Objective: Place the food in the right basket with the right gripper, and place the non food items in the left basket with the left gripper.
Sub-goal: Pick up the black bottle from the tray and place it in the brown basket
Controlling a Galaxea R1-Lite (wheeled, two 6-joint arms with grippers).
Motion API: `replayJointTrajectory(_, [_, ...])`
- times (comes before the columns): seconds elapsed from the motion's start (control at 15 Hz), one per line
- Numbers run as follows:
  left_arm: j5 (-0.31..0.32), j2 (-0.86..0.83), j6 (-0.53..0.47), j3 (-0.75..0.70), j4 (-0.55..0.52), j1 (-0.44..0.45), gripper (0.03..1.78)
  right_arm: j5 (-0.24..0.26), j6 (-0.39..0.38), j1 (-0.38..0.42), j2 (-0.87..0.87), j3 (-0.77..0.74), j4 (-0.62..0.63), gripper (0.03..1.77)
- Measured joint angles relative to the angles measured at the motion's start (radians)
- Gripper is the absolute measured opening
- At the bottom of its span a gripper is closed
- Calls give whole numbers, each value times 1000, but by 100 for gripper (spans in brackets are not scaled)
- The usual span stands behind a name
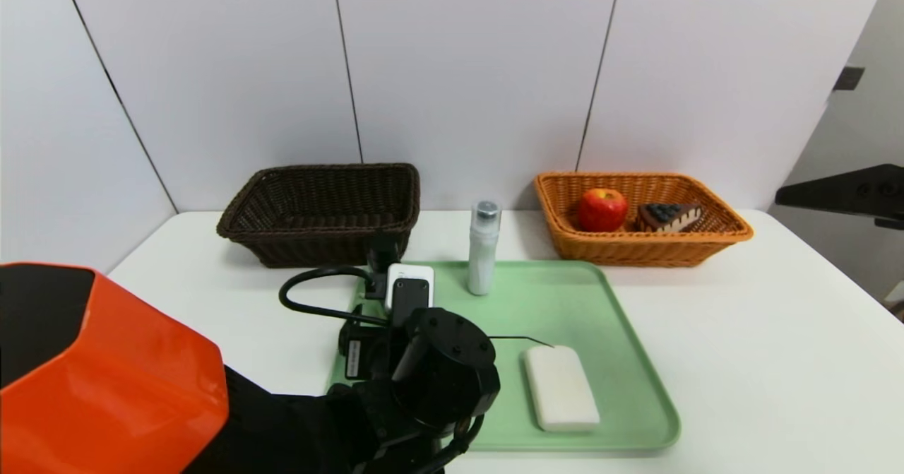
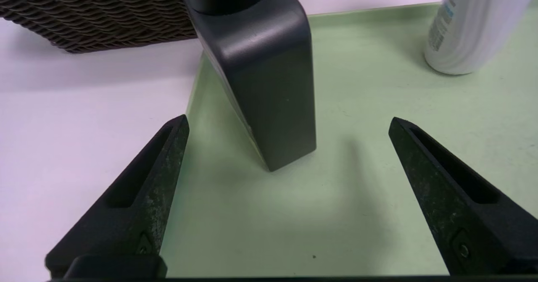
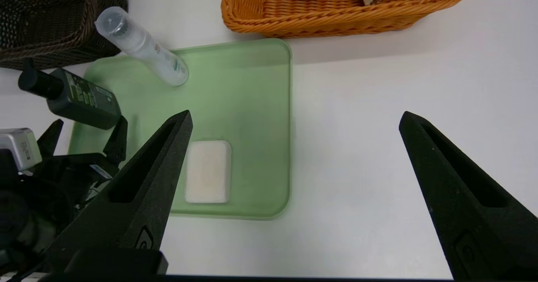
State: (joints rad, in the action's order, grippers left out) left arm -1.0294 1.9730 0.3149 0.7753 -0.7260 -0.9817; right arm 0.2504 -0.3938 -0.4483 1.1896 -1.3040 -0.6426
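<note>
A dark grey bottle (image 2: 260, 76) stands at the left edge of the green tray (image 2: 378, 189). My left gripper (image 2: 289, 121) is open just short of it, one finger on each side, touching nothing. The same bottle (image 3: 80, 99) shows in the right wrist view, with the left gripper's fingers (image 3: 119, 135) at its base. A white bottle (image 1: 484, 248) stands at the tray's back and a white soap bar (image 1: 560, 388) lies near its front. The right basket (image 1: 713, 237) is orange and holds a red apple (image 1: 602, 209) and a cake slice (image 1: 669, 216). My right gripper (image 3: 295, 114) hangs open and empty above bare table right of the tray.
The dark brown left basket (image 1: 321, 209) stands behind the tray's left corner, close to the dark bottle. My left arm (image 1: 424, 368) covers the tray's front left part. A black shape (image 1: 840, 191) juts in at the right edge. A white wall runs behind the baskets.
</note>
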Motion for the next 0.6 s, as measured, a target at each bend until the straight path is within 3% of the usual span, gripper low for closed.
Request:
replayJointTrajectory(0.27, [-65, 26, -17, 26, -11, 2, 169, 0, -9, -9, -10, 5, -4, 170])
replayJointTrajectory(0.6, [-75, 71, -31, 68, -40, 50, 169, 1, -9, -13, -26, 5, -9, 170])
